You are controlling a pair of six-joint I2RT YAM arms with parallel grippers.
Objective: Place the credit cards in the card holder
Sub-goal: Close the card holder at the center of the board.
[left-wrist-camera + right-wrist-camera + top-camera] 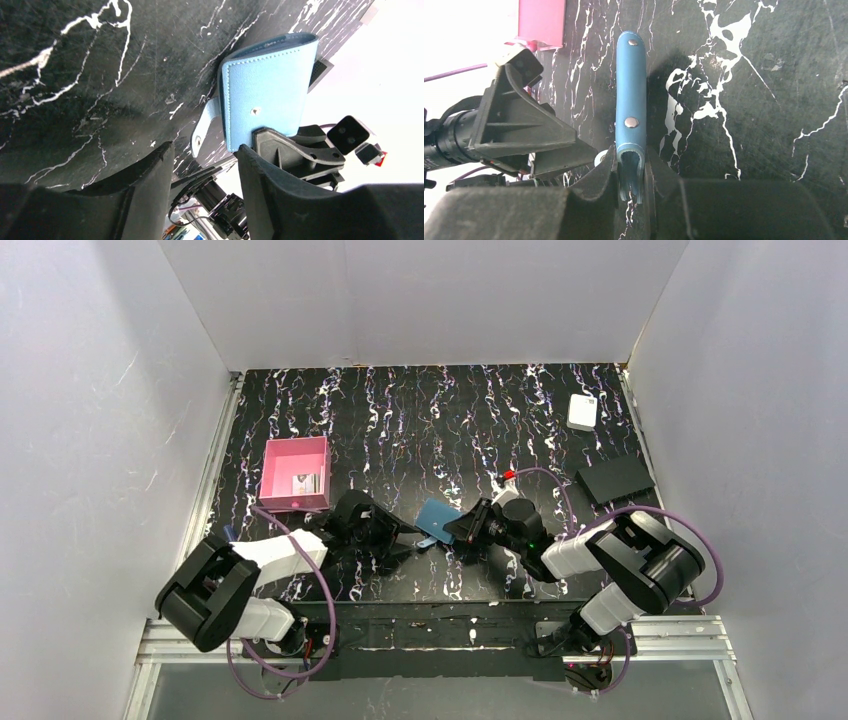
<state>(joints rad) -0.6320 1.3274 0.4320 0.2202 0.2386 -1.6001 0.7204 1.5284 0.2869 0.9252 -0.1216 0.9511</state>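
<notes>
Top external: your card holder [437, 520] sits near the front middle of the table [420, 420], between the two grippers. It is teal and folded shut.

Right wrist: your right gripper [630, 169] is clamped on one end of the card holder, with a finger pressed to each face.

Left wrist: your left gripper [205, 150] has its jaws spread and grips nothing. Its tips are just beside the holder's snap tab [204, 126], which hangs loose and unfastened. You can see one metal stud on the holder's face.

Containers: the pink tray [290, 455] at back left holds a credit card [305, 483], pale with dark markings. Its print is too small to read.

Right side: the white box [583, 411] is at the far corner and its markings are too small to read. A flat black rectangle [615, 480] lies nearer you.
</notes>
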